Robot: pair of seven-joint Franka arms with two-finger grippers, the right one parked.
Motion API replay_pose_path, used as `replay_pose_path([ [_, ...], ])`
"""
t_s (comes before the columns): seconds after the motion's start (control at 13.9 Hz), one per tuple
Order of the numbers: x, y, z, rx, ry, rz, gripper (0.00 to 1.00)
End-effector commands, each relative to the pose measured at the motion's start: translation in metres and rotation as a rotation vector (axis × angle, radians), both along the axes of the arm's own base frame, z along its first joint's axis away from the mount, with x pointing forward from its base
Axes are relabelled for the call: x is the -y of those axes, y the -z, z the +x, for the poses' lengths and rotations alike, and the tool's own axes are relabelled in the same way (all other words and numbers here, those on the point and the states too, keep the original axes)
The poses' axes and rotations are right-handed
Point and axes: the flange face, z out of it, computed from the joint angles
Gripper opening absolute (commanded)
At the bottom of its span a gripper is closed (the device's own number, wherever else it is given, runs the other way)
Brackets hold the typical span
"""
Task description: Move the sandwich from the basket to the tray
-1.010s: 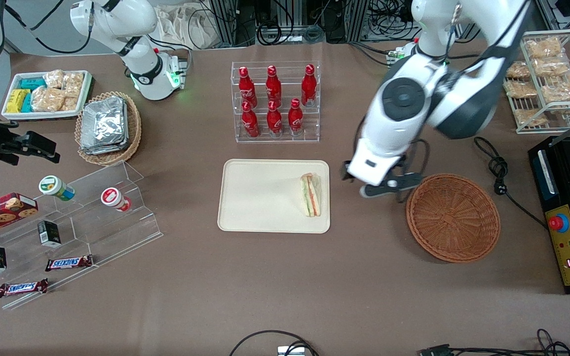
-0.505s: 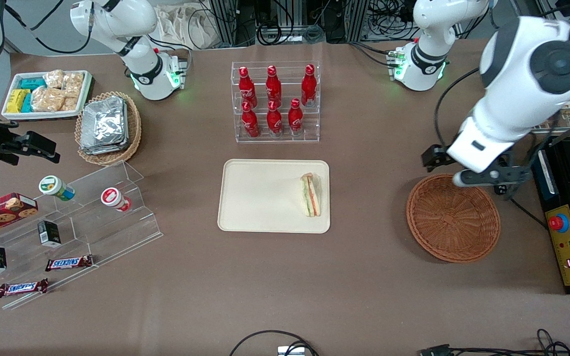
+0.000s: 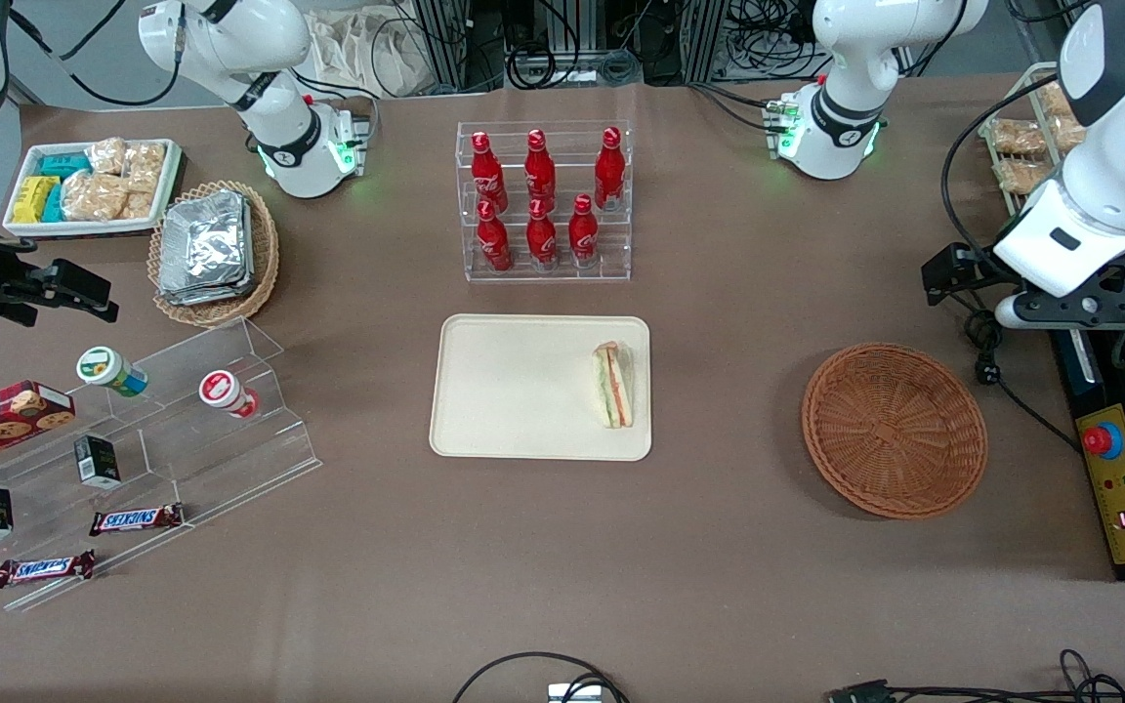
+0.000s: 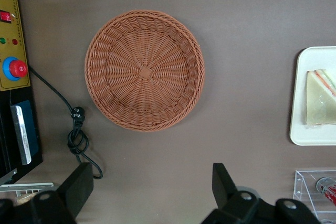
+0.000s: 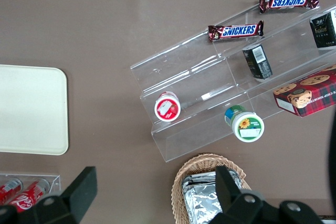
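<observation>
**Sandwich on the tray, basket empty: the task looks done**

We see the sandwich (image 3: 613, 385) lying flat on the tray (image 3: 514, 391), close to the tray's short edge that faces the basket (image 3: 895, 430), with its filling layers showing along one side. It sits fully inside the low rim and nothing touches it. The basket stands well apart from the tray, toward the working arm's end of the counter (image 3: 562, 566), and we find nothing in it: the wrist view shows the bare weave right down to the small square centre.

Our end effector (image 3: 1061, 310) hangs above the counter near the edge at the working arm's end, farther from the front camera than the basket and clear of its rim, next to the black control box (image 3: 1114, 469). In the wrist view its fingers (image 4: 223, 182) stand wide apart with only bare counter between them, so it carries nothing.

We judge the transfer itself complete: the sandwich is out of the basket, on the tray and released. What may remain, as far as we can tell, is only for the arm to settle into a rest pose. We see no reason to go back to the sandwich, since it lies stable and within the tray's rim.
</observation>
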Motion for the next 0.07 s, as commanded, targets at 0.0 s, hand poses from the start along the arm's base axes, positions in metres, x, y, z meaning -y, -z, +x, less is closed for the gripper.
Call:
replay_pose_path([
  [0.0,0.0018,-0.0136,-0.0014,0.009,0.022,-0.016,1.0],
])
